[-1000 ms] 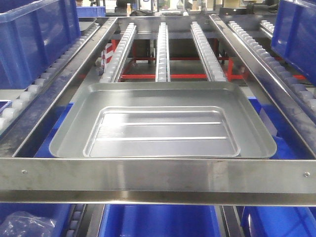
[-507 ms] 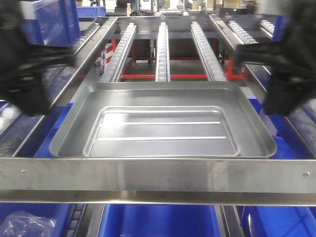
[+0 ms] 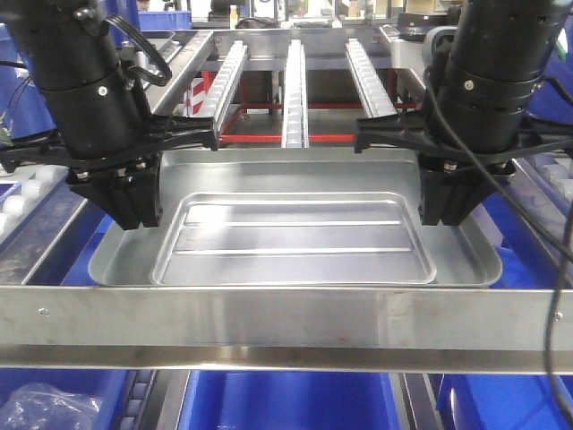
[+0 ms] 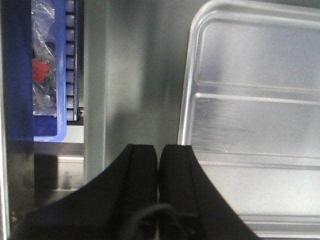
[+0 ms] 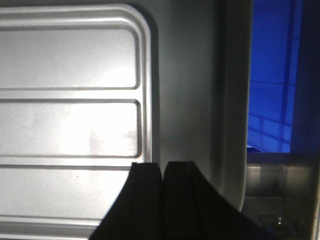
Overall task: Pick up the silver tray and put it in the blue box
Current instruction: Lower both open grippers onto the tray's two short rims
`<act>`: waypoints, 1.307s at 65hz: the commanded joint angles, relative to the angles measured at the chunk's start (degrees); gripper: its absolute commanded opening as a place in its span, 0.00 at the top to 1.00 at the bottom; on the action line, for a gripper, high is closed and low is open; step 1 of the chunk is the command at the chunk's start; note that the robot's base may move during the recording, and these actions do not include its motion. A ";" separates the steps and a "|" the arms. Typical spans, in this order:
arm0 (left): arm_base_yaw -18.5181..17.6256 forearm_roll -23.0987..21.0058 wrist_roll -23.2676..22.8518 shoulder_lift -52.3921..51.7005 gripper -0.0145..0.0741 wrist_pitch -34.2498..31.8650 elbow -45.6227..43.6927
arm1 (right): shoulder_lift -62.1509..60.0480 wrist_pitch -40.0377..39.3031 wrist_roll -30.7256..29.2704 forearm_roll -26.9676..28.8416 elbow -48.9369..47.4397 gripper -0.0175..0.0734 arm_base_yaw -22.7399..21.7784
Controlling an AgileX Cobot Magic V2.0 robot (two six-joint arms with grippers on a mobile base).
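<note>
I saw left pincer [image 4: 159, 150] closed, empty, silver tray [image 3: 295, 237] just right of it, right pincer [image 5: 162, 167] closed, tray at its left.

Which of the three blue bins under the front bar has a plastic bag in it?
The left bin: a crumpled clear bag lies inside it. What shows of the middle bin and right bin is bare blue.
</note>
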 commanded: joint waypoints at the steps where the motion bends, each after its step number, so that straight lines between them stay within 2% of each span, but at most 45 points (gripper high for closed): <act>1: -0.41 -0.21 -0.56 -2.36 0.84 -0.86 -1.96 | -2.25 -1.67 -1.98 -1.60 -1.96 0.74 -0.01; 24: -0.49 -0.21 -0.44 -2.26 0.84 -1.18 -1.96 | 0.78 -0.13 -3.03 -1.60 -5.75 0.74 -0.01; 35: -1.01 -0.10 -0.21 -2.26 0.84 -4.70 -1.96 | 1.52 0.67 -3.03 -1.38 -6.71 0.74 -0.09; 47: -3.63 5.25 -0.21 -2.13 0.84 -4.42 -2.20 | 1.54 0.55 -3.03 -0.12 -6.71 0.74 -0.09; 59: -3.80 5.51 -4.73 -2.05 0.84 -5.52 -2.33 | 1.85 0.56 -3.03 -0.12 -6.71 0.74 -0.09; 69: -3.80 5.89 -5.13 -0.24 0.84 -1.87 -4.25 | 1.85 0.56 -3.03 -0.12 -6.71 0.74 -0.09; 85: -3.80 5.89 -5.13 1.64 0.84 -0.06 -5.69 | 1.85 0.33 -3.03 -0.12 -6.71 0.74 -0.09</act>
